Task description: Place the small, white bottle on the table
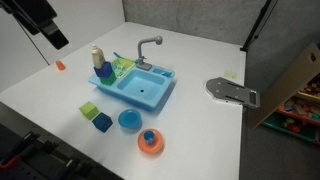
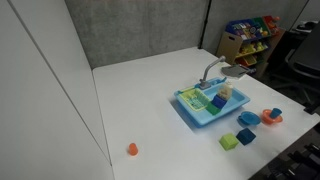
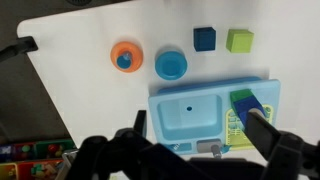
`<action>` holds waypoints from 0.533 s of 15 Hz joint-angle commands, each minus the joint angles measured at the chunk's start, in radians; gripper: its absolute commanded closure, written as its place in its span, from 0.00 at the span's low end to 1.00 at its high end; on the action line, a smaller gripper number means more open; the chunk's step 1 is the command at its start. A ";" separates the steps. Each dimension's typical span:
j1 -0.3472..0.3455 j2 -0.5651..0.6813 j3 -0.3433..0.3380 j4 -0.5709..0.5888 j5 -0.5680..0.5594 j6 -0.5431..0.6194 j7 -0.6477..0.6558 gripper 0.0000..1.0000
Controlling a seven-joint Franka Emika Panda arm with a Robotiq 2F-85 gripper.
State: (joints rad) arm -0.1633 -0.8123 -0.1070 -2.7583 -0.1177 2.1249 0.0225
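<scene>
Wrist view. The gripper [image 3: 197, 120] is nearest the lens. Its dark fingers [image 3: 262, 130] are spread wide with nothing between them, held open, you'd judge, ready to come down over the target. Under it is the blue sink [image 3: 185, 115], with one finger covering part of the side compartment. You cannot make out the bottle here. Beyond the sink, an orange dish holding a small blue cup [image 3: 126, 57], blue bowl [image 3: 171, 65], blue cube [image 3: 205, 39] and green cube [image 3: 239, 40] sit on the table [image 3: 90, 90].

Exterior view. The bottle [image 1: 97, 57] stands on a blue block [image 1: 103, 72] stacked on a green one, at the rack end of the sink, likely parked there as washing-up. Its long axis is vertical and the narrow top points up. The gripper [image 1: 50, 30] hangs high, well apart from it. You can't read the jaws from here.

Exterior view. The bottle [image 2: 225, 91] is a small pale upright shape near the faucet [image 2: 212, 70], its top again up.
</scene>
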 commanded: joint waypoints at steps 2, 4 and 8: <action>0.024 0.084 -0.035 0.000 0.041 0.078 -0.041 0.00; 0.037 0.121 -0.044 0.001 0.062 0.109 -0.056 0.00; 0.072 0.209 -0.053 0.013 0.121 0.176 -0.086 0.00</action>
State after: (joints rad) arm -0.1197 -0.6739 -0.1422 -2.7678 -0.0420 2.2578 -0.0213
